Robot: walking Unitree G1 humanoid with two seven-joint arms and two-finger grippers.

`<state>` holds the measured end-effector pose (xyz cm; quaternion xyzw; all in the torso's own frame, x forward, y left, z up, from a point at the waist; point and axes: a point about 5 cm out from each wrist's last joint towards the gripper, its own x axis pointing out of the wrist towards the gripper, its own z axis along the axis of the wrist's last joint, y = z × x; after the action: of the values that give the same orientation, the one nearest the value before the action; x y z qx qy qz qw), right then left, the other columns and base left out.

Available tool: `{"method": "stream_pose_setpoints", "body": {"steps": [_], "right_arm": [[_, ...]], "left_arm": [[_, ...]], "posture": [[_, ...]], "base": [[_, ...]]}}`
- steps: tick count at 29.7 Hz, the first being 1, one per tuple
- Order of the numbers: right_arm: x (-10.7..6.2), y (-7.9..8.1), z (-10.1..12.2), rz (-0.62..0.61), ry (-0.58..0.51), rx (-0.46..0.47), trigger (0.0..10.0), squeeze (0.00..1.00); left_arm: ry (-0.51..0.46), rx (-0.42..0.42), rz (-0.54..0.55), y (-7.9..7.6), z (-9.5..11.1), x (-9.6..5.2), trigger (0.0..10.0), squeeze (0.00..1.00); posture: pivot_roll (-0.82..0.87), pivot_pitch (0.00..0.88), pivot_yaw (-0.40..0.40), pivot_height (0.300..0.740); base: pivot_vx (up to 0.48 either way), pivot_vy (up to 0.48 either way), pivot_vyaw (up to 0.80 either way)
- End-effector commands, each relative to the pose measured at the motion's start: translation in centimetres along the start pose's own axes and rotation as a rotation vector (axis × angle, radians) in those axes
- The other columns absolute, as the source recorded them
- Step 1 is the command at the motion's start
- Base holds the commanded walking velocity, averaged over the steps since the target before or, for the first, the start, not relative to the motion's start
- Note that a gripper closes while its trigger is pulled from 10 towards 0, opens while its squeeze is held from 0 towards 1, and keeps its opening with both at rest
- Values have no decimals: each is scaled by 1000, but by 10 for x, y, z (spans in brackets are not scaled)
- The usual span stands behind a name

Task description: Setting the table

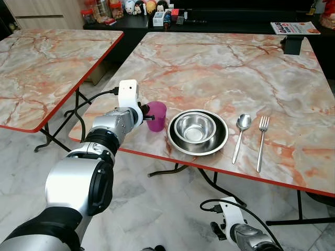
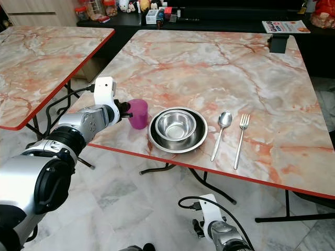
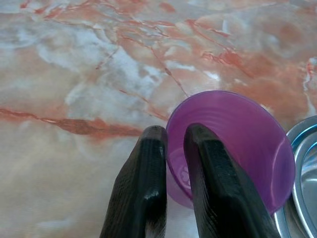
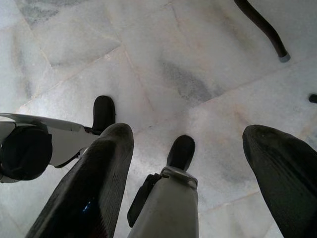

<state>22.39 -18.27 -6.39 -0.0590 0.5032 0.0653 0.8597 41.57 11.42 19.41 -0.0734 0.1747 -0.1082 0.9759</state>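
My left end effector point(image 3: 171, 148) loosely straddles the purple cup's point(image 1: 156, 115) wall, upright just beside the steel bowl point(image 1: 194, 127); right end effector point(image 4: 190, 144) hangs spread.

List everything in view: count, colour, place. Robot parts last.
Purple plastic cup: 1, purple, near table edge, left of the bowls.
Steel bowls: 2, silver, small one nested in the large one, right of the cup.
Metal spoon: 1, silver, right of the bowls.
Metal fork: 1, silver, right of the spoon.
Marble-pattern table: 2, pink-cream with red edge; second one to the left.
Clutter on dark counter: several, mixed colours, far side.
Left gripper: 1, black, slightly open around the cup's rim.
Right gripper: 1, black, open, hanging low over the floor.
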Motion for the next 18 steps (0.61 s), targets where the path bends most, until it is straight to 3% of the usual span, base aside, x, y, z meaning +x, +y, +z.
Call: {"method": "stream_pose_setpoints", "body": {"steps": [1,6,13,16,18], "right_arm": [[0,2,-2,4,9,-1,10000,0],[0,2,-2,4,9,-1,10000,0],[0,2,-2,5,9,-1,10000,0],[0,2,-2,6,7,0,10000,0],[0,2,-2,7,6,0,10000,0]], "left_arm": [[-35,33,12,1,14,-2,10000,0],[-102,10,18,2,24,-3,10000,0],[-255,96,33,5,45,-9,10000,0],[-368,144,65,14,57,-15,10000,0],[-431,193,137,31,61,-22,10000,0]], "posture": [[-36,75,97,740],[-36,74,97,740],[-34,75,94,740],[-33,76,90,740],[-32,75,90,740]], "base": [[0,0,0],[0,0,0],[0,0,0],[0,0,0],[0,0,0]]}}
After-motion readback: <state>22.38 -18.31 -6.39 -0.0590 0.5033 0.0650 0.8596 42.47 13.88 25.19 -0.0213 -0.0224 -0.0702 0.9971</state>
